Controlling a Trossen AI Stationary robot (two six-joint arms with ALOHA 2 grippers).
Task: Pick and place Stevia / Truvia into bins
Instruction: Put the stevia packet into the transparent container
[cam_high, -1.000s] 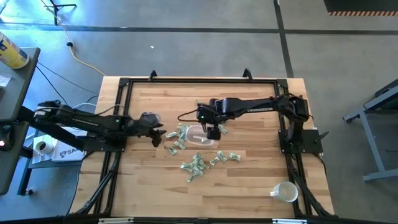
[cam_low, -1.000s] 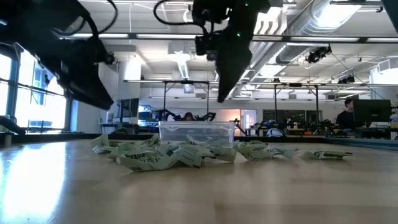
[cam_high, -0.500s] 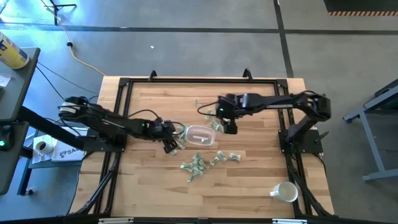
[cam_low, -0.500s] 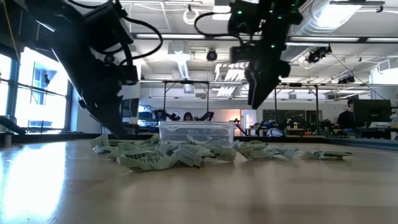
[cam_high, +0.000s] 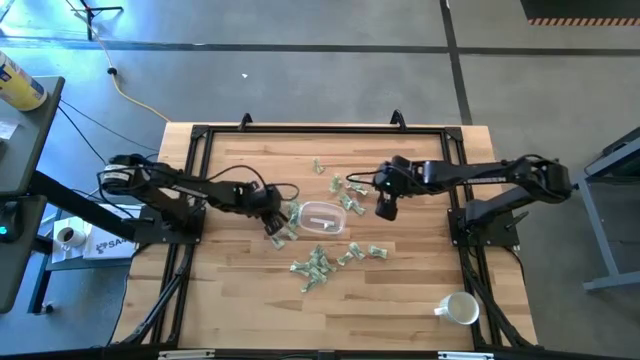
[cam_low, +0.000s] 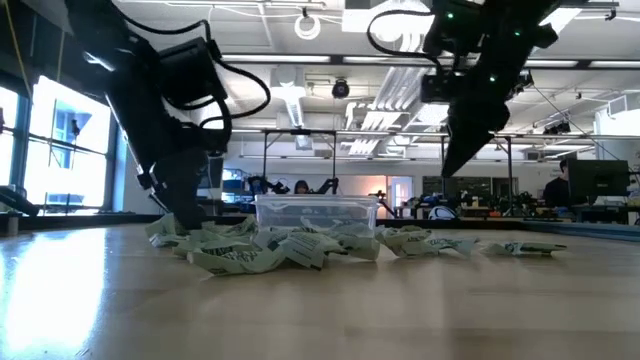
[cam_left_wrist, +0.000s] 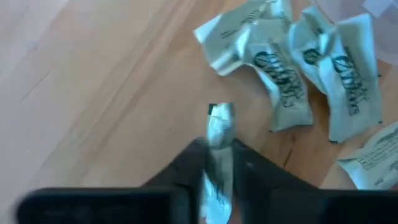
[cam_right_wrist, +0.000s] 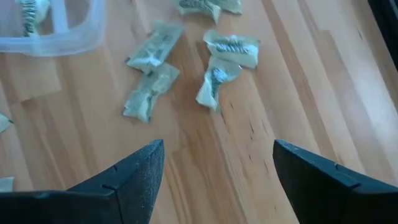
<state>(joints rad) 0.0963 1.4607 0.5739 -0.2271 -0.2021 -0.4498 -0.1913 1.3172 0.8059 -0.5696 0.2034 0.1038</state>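
Tabletop: right jaws (cam_high: 387, 211) now withdrawn.

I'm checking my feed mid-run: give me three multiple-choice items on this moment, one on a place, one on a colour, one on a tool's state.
1. Where does the white mug stand?
A. Inside the clear container
B. Near the table's front right corner
C. Beside the left arm's base

2. What colours are the sweetener packets?
A. Pink and yellow
B. Blue and red
C. Green and white

3. What is the left tool doing?
A. Shut on a packet
B. Wide open, empty
C. Holding the mug

Answers: 1 B, the high view shows the mug alone near that corner, far from the clear container. 2 C, the right wrist view shows pale packets with green print. 3 A, the left wrist view shows a packet pinched between its fingers, while the right tool is open and empty.
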